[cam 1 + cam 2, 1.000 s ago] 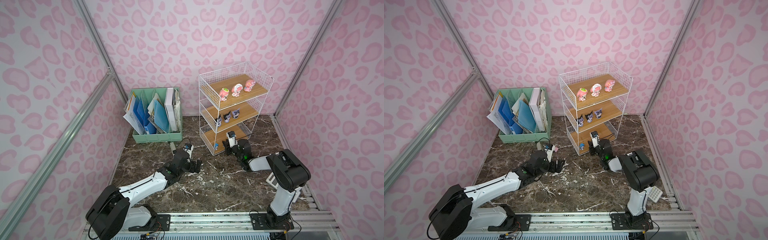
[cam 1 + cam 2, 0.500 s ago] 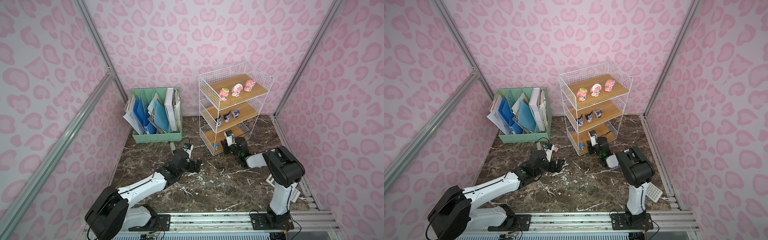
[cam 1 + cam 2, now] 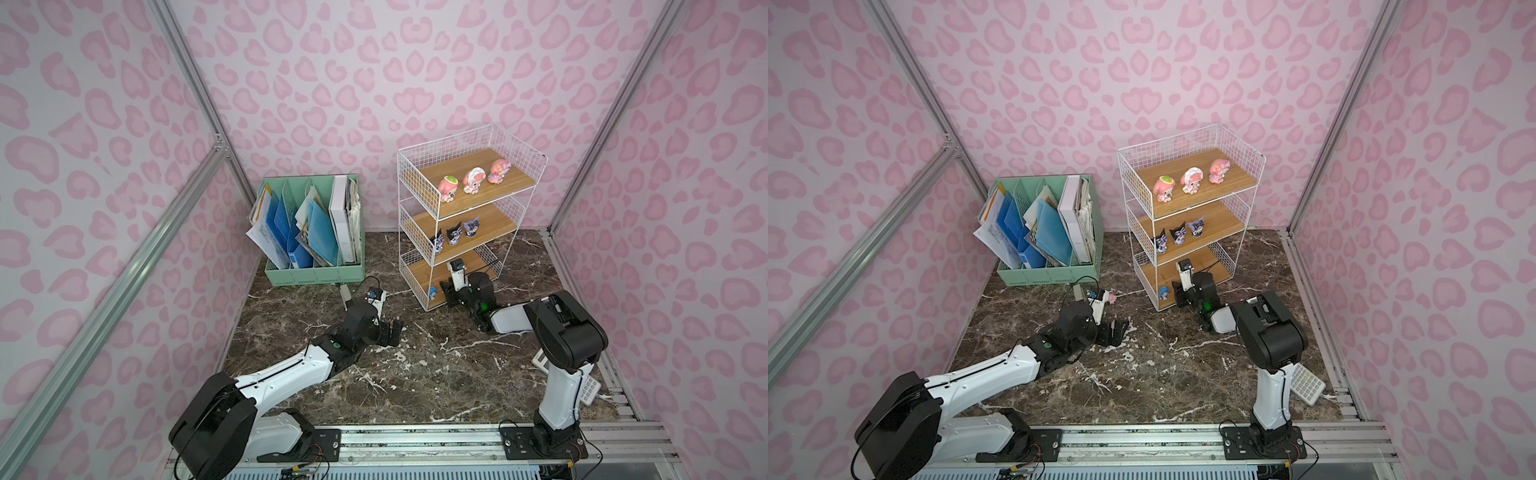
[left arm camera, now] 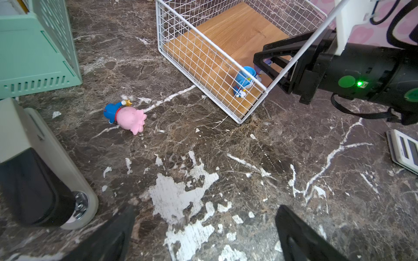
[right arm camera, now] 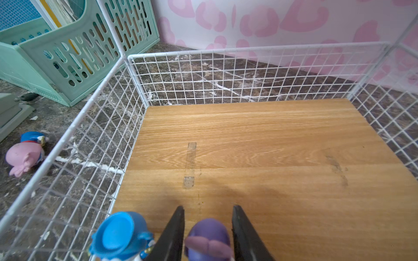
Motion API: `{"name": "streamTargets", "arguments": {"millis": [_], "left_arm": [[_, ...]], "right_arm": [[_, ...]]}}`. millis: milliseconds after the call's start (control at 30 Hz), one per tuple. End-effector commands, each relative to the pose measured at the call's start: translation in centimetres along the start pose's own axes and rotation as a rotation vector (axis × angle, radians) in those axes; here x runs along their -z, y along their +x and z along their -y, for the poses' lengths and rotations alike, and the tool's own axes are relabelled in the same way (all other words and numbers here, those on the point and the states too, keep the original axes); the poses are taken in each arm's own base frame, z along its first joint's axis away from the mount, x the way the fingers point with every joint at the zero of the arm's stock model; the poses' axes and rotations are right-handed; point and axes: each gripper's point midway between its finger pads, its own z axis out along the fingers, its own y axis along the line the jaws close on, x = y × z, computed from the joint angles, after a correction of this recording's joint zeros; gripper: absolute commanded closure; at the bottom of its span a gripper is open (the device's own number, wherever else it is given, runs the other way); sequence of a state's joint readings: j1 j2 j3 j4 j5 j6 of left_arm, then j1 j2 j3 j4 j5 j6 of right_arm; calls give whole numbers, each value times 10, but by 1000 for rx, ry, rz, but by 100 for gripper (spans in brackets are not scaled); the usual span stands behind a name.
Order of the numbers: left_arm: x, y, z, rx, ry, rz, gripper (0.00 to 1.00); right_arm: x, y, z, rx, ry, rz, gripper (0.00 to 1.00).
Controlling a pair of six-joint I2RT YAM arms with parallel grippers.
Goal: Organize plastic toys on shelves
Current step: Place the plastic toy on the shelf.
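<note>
Right end effector sits apart around purple toy on bottom shelf; left end effector gapes wide.

Enclosed test bay: pink walls printed with darker pink blotches on three sides. Two aluminium posts rise at 11 and 1 o'clock; slanted aluminium bar crosses wall at 9 o'clock. Dark brown marble floor, white-veined, with chipped white patches near centre. Mint-green file organizer, stuffed with blue folders and papers, sits at 11 o'clock by back wall. White calculator lies at 4 o'clock. Metal rail runs along 6 o'clock edge. Light even, shadows soft.
</note>
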State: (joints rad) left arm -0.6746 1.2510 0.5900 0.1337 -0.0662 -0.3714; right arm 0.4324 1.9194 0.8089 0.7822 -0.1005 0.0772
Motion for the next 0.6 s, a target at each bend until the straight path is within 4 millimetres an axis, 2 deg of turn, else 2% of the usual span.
{"name": "streamTargets", "arguments": {"millis": [0,367,567], "left_arm": [[1,0,2,-4,11,-2,2],[2,1,-1,2,-1,-2,2],[-3,5,-16,31,-98,-47,4]], "right_arm": [[0,-1,-2,-5,-9,-1,58],[17,-8,1,-6,18,48,48],[41,-11,8,-29,55,78,43]]}}
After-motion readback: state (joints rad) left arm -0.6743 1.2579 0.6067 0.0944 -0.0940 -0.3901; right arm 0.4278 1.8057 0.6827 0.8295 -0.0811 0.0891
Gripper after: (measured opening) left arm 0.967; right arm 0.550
